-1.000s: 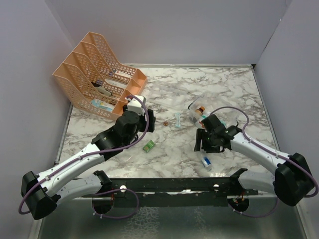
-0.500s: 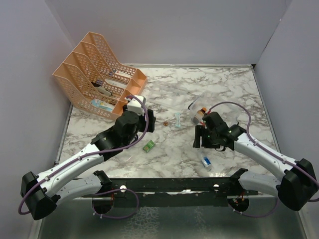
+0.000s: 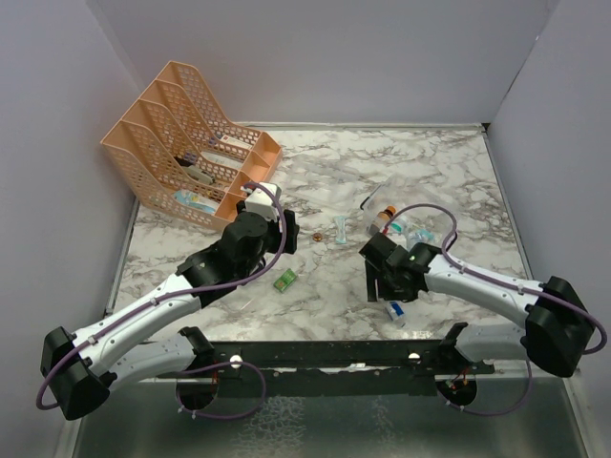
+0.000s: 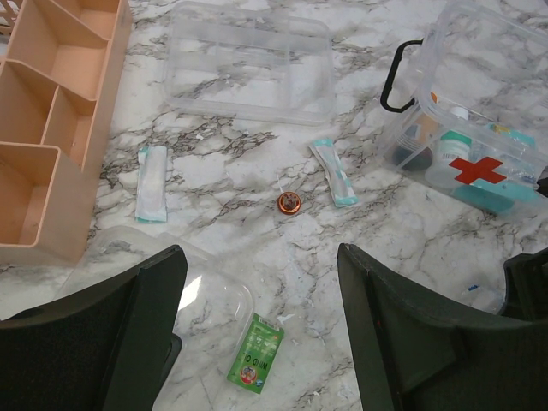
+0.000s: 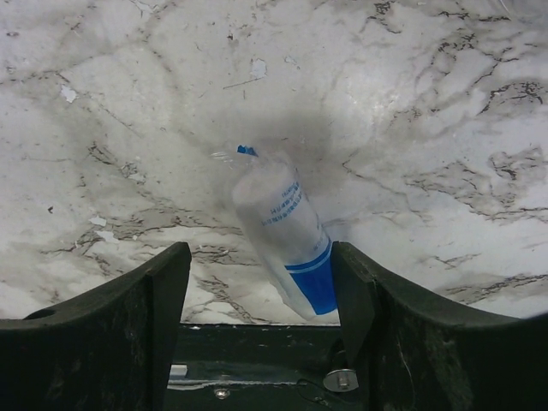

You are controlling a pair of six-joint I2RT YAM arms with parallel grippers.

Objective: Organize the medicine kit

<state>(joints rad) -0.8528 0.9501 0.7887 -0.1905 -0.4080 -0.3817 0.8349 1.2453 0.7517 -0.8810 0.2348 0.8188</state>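
Medicine kit (image 4: pixel 467 145), partly filled: tube (image 5: pixel 287 235), green packet (image 4: pixel 255 364), sachets (image 4: pixel 332 173) and small tin (image 4: pixel 289 202) lie loose on the table (image 4: pixel 402 274), left claw (image 4: pixel 261 257) and right claw (image 5: pixel 259 253) both spread, empty.

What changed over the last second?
Right hand swung left and back toward the near edge, away from the medicine kit; it now hangs open over the blue-and-white tube, holding nothing. Left hand, open, and the green packet stayed put.

Lab test cell: plain walls (image 3: pixel 334 57) enclosing a marble-patterned table (image 3: pixel 325 172).
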